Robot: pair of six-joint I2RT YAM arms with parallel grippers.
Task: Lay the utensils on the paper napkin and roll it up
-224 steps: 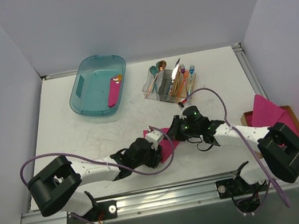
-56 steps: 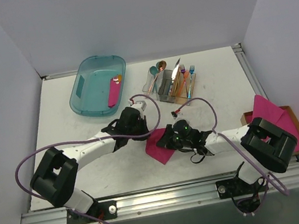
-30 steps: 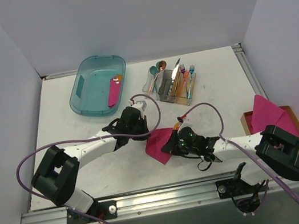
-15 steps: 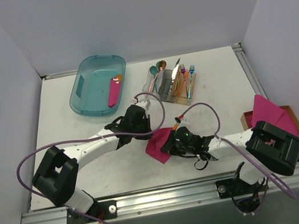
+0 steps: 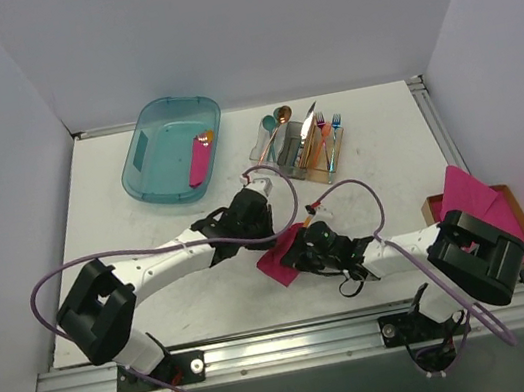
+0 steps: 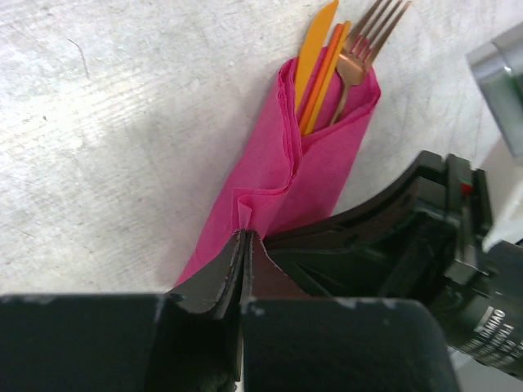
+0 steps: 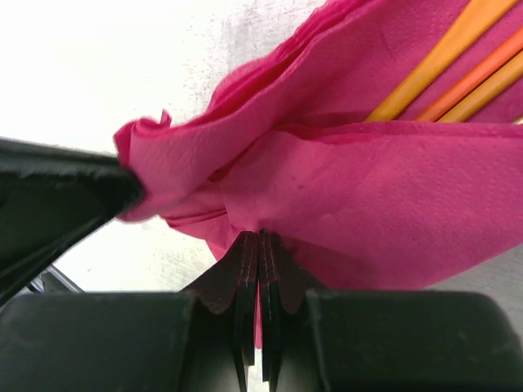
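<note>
The magenta paper napkin (image 5: 278, 258) lies folded over the copper-orange utensils near the table's middle. In the left wrist view the napkin (image 6: 302, 175) wraps a fork (image 6: 359, 61) and two orange handles (image 6: 315, 61) whose ends stick out of its far end. My left gripper (image 6: 244, 235) is shut on a pinched fold of the napkin. My right gripper (image 7: 260, 237) is shut on another fold of the napkin (image 7: 359, 188); orange handles (image 7: 445, 53) show inside. In the top view both grippers, left (image 5: 259, 225) and right (image 5: 304, 247), meet at the napkin.
A teal bin (image 5: 171, 151) holding a finished pink roll (image 5: 200, 158) stands at the back left. A clear caddy (image 5: 299, 144) of mixed cutlery is at the back centre. A stack of pink napkins (image 5: 474, 199) in a brown box sits at the right edge.
Over the last seconds the left gripper moved right and down onto the napkin, and the napkin has been folded narrower over the utensils. The right gripper stayed at its right side.
</note>
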